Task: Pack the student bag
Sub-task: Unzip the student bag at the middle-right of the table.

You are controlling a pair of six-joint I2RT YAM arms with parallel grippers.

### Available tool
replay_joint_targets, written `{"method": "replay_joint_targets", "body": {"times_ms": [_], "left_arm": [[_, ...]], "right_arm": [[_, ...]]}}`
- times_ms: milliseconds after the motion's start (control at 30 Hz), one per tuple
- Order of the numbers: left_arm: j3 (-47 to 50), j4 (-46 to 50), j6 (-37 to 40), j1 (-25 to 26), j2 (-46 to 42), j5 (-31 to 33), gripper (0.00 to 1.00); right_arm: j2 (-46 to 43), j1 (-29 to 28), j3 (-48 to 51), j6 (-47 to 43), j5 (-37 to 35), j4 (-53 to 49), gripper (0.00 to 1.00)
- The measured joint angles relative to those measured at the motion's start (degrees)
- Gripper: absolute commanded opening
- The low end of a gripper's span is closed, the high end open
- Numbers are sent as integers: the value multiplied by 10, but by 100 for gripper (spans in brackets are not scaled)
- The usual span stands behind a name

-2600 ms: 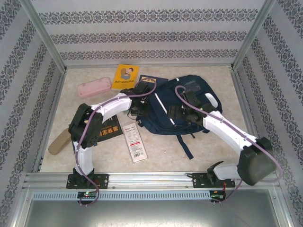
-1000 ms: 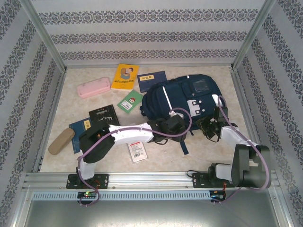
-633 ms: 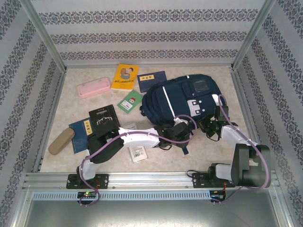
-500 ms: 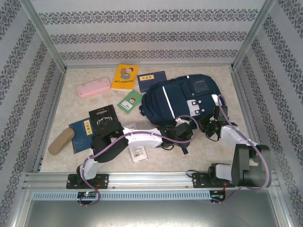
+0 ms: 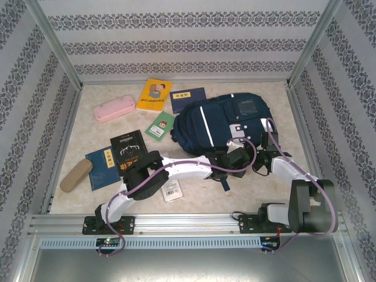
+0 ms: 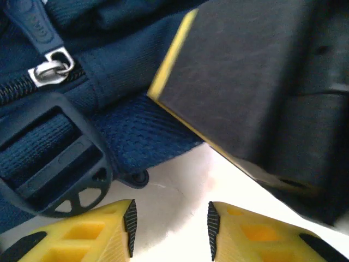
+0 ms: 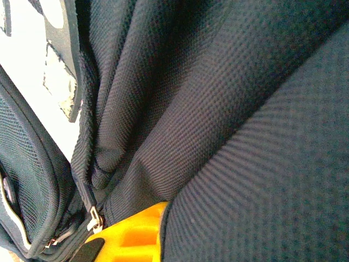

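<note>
On my screen the student bag (image 5: 220,120) was navy with thin white stripes and grey patches — I also saw a pink case (image 5: 116,108), a yellow book (image 5: 155,95), a black book (image 5: 130,151), a green booklet (image 5: 160,126). The left gripper (image 6: 169,226) was yellow, its pads (image 6: 130,224) black; the walls (image 5: 188,41) wore grey floral bands

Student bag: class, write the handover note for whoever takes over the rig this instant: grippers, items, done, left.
Left gripper: open, empty, at the near edge of the student bag, beside a strap buckle.
Right gripper: shut, pressed into the bag's fabric; a pinch cannot be confirmed.
Done: nothing visibly packed.
Left: yellow book, pink pencil case, green booklet and black book lie on the table left of the bag; open it and load them.
</note>
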State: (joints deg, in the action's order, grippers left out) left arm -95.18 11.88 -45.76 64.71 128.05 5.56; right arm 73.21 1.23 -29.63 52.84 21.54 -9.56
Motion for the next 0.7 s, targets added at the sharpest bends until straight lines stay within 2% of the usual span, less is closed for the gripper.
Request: {"method": "replay_joint_targets", "body": {"times_ms": [67, 433, 700], "left_arm": [[-5, 5, -11, -3, 9, 8, 46], [-91, 73, -35, -10, 52, 31, 47], [-72, 74, -43, -10, 53, 38, 43]], "right_arm": [[2, 0, 0, 0, -3, -2, 0], [42, 19, -36, -7, -5, -9, 0], [50, 35, -38, -2, 19, -5, 0]]}}
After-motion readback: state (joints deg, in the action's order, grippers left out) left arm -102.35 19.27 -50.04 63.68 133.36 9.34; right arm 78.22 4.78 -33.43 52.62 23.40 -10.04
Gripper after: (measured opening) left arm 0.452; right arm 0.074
